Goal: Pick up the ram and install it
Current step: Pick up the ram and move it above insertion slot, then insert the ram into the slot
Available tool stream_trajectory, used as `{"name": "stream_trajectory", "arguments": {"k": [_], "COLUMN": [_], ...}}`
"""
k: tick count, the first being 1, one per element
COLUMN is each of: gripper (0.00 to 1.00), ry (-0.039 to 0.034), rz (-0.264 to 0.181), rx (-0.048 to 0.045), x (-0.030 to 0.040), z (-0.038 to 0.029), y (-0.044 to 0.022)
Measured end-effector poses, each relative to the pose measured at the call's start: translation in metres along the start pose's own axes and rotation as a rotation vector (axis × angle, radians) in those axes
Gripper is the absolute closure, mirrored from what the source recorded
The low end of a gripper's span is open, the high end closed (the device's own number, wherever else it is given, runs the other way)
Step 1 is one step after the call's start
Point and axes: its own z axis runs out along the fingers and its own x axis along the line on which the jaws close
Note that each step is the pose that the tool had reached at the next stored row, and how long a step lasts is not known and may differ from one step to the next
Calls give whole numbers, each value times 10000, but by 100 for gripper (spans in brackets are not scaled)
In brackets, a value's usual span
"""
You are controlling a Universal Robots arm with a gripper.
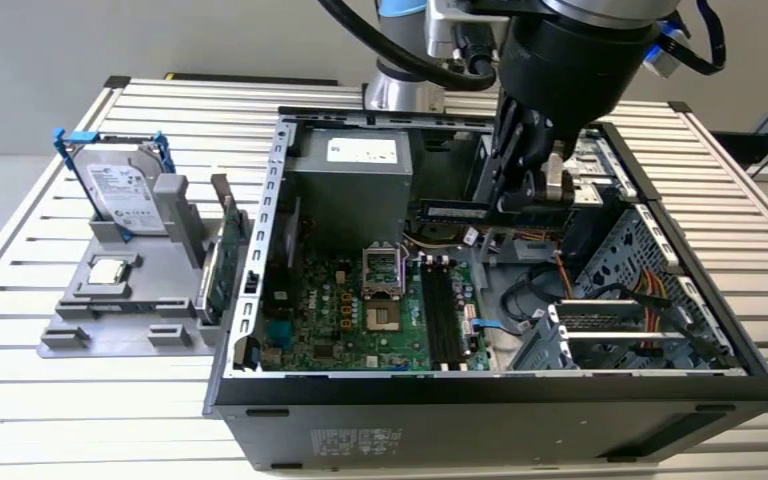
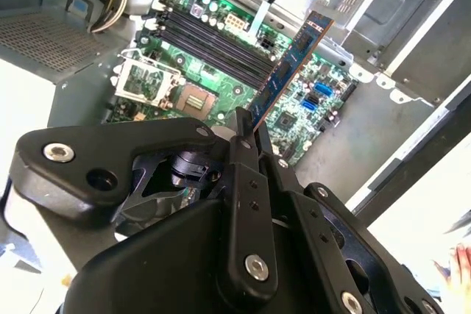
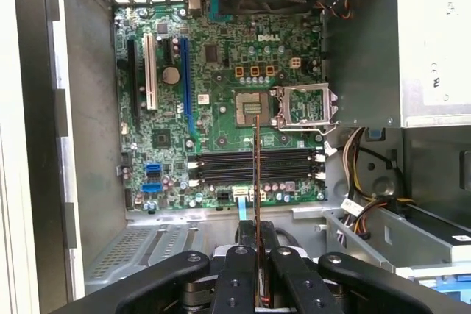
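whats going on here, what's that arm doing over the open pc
A robot arm's end effector is shut on the ram, a slim blue memory stick, and holds it in the air inside the open computer case. The stick hangs above the motherboard, close to the black memory slots, which look empty. It is not yet seated in a slot.

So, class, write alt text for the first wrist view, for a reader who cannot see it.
The gripper has its fingers shut on the ram, seen edge-on as a thin strip, above the green motherboard inside an open computer case. The strip crosses the black memory slots and ends near the empty processor socket.
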Motion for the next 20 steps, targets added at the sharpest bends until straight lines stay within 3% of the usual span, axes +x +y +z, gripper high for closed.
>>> {"name": "stream_trajectory", "arguments": {"k": [12, 20], "gripper": [100, 100], "ry": [-3, -3], "rz": [122, 136], "rx": [6, 6], "x": [-207, -290], "z": [10, 13], "y": [14, 20]}}
